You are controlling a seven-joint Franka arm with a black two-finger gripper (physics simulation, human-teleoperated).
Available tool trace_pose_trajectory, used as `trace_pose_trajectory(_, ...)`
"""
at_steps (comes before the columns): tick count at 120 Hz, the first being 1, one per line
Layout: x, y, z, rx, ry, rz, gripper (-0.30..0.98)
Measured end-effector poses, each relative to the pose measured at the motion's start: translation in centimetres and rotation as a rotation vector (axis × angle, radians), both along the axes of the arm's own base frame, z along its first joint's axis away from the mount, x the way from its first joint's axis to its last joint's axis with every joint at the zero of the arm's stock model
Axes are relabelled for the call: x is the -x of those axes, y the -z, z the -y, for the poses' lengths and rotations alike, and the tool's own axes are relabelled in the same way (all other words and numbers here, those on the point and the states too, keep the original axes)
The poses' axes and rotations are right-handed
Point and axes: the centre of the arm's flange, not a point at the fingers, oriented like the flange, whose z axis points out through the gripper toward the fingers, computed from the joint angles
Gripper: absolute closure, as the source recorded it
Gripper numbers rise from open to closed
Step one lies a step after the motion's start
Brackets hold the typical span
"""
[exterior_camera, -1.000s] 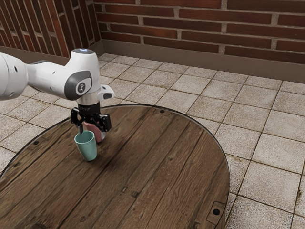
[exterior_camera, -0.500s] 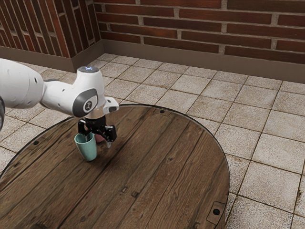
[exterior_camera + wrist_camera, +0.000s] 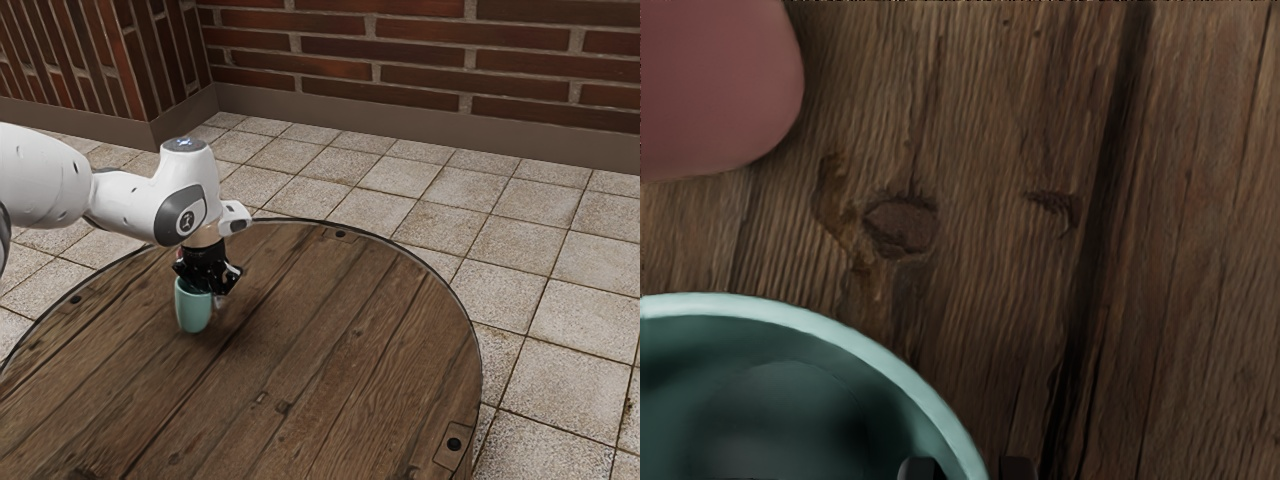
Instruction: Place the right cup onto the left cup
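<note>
Exterior view: the pincer (image 3: 212, 288) is down at the mouth of the teal cup (image 3: 194, 308), on the round wooden worktop's (image 3: 330, 350) side nearer the exterior view's left.
Pincer: drawn in narrow on the teal cup's wall, one dark fingertip (image 3: 920, 468) inside the rim and the other (image 3: 1018, 467) outside it.
Teal cup, colour: a soft blue-green, one plain shade outside, with a paler, lighter band along the lip and a much darker, shadowed hollow.
Teal cup, form: a simple tumbler with a round mouth and smooth sides; no handle is visible on the part that shows. It looks close to upright, mouth up; whether its base touches the worktop I cannot tell.
Teal cup, inside: the wrist view looks down past the curved lip to a rounded, dim bottom, with nothing distinct lying in it.
Pink cup (image 3: 710, 90): a dusty, muted rose, smooth and matt, with a softly rounded outline; the wrist view has part of it, apart from the teal cup, with bare boards between them.
Worktop: brown planks with dark seams, streaked grain and a knot near the two cups.
</note>
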Motion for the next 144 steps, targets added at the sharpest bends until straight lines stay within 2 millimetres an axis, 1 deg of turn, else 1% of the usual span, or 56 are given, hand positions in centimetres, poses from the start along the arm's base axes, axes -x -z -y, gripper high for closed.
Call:
trace_pose_trajectory(15,-0.2,-1.0,0.1,-0.003,0.003,0.01,0.76)
trace_pose_trajectory(30,-0.2,-3.8,0.3,-0.003,0.009,0.035,0.77)
trace_pose_trajectory(50,-1.9,-8.3,1.3,-0.023,0.036,0.069,0.78)
trace_pose_trajectory(60,-2.3,-9.9,1.7,-0.035,0.047,0.068,0.78)
trace_pose_trajectory(71,-3.3,-13.3,2.2,-0.05,0.058,0.089,0.78)
trace_pose_trajectory(77,-3.4,-14.5,2.5,-0.056,0.063,0.089,0.78)
trace_pose_trajectory(90,-3.7,-16.7,2.5,-0.072,0.065,0.086,0.78)
trace_pose_trajectory(98,-4.3,-18.2,1.8,-0.083,0.054,0.09,0.78)
trace_pose_trajectory(102,-4.6,-18.2,1.4,-0.087,0.048,0.083,0.78)
trace_pose_trajectory(107,-5.1,-18.1,0.4,-0.092,0.031,0.074,0.78)
trace_pose_trajectory(111,-5.2,-17.7,-0.9,-0.093,0.01,0.061,0.78)
trace_pose_trajectory(118,-5.6,-16.4,-3.7,-0.096,-0.031,0.033,0.78)
trace_pose_trajectory(124,-6.0,-15.6,-5.4,-0.099,-0.053,0.017,0.78)
trace_pose_trajectory(129,-6.5,-15.2,-6.2,-0.1,-0.061,0.012,0.78)
trace_pose_trajectory(144,-9.0,-14.1,-7.6,-0.096,-0.064,0.011,0.78)
